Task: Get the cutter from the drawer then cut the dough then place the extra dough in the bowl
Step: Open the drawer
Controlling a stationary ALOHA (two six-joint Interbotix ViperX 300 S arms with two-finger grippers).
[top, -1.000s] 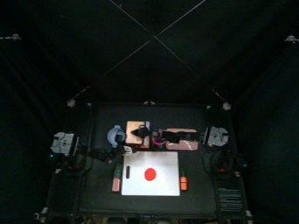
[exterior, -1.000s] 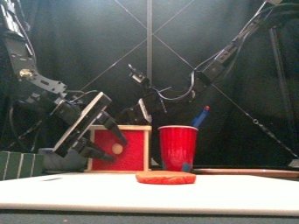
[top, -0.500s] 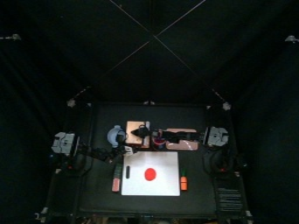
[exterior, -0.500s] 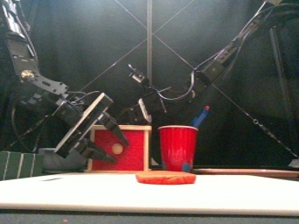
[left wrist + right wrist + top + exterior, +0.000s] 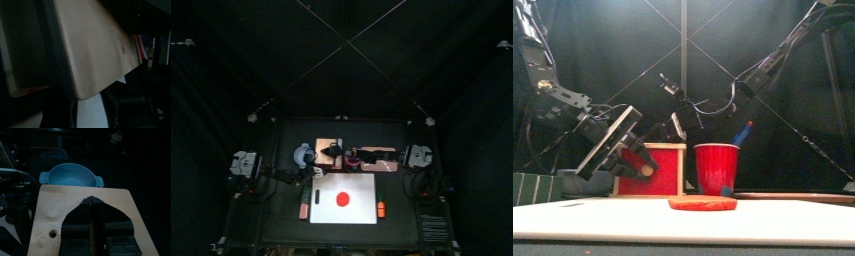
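Resting the closed right gripper (image 5: pixel 89 201) on the wooden box (image 5: pixel 60 215) at mid-frame, apparently to steady it, with the left gripper (image 5: pixel 631 160), grip unreadable, beside the red drawer front (image 5: pixel 660 176) presumably hiding the cutter, leaving the dough (image 5: pixel 703 203) whole at lower centre.

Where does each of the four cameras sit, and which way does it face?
Top: high above, facing down onto white board; left arm, right arm at either side.
Front: table's front edge, level across dough to wooden box; left hand shows.
Left wrist: on left arm, close against the box; its hand too dark to see.
Right wrist: on right arm, across box top toward bowl; right hand shows.
Shared: both wrist views see the box.
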